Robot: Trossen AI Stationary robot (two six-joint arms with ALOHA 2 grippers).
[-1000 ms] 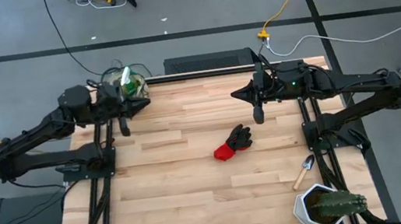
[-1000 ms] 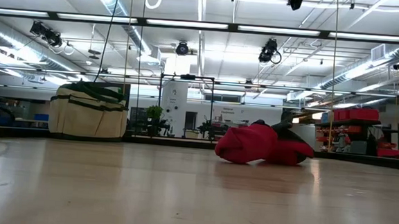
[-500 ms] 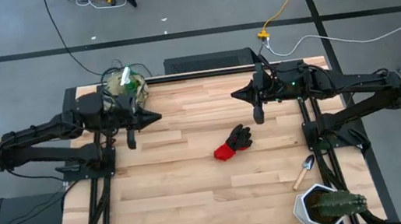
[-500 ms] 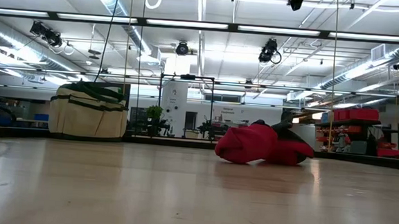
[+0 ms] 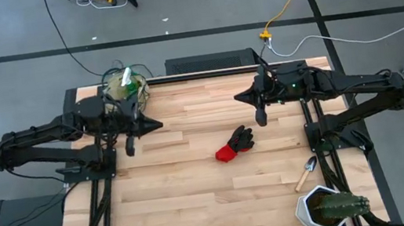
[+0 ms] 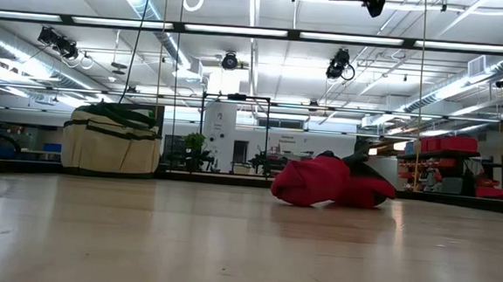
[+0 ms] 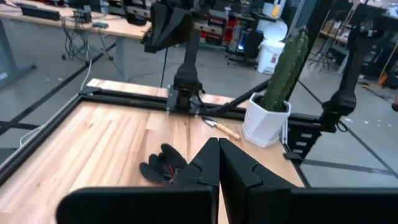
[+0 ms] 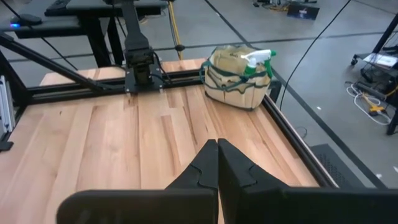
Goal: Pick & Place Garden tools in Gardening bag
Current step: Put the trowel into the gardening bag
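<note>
The beige gardening bag (image 5: pixel 123 90) stands at the table's far left corner, also seen in the right wrist view (image 8: pixel 239 78) and the low view (image 6: pixel 111 141). A green spray bottle (image 8: pixel 258 59) sticks out of its top. The red-and-black glove (image 5: pixel 234 144) lies mid-table, also in the low view (image 6: pixel 332 181). A wooden-handled trowel (image 5: pixel 307 172) lies near the right edge. My left gripper (image 5: pixel 158 124) hangs shut above the table, just near-side of the bag. My right gripper (image 5: pixel 237 96) hangs shut above the far middle, beyond the glove. Both are empty.
A white pot with a green cactus (image 5: pixel 328 208) stands at the near right corner, next to the trowel (image 7: pixel 221 126). Bare wood lies between the bag and the glove and across the near left of the table (image 5: pixel 175 204).
My left gripper has swung away from above the bag toward the table's near edge and middle, staying shut and empty. The bag, glove and trowel have not moved.
</note>
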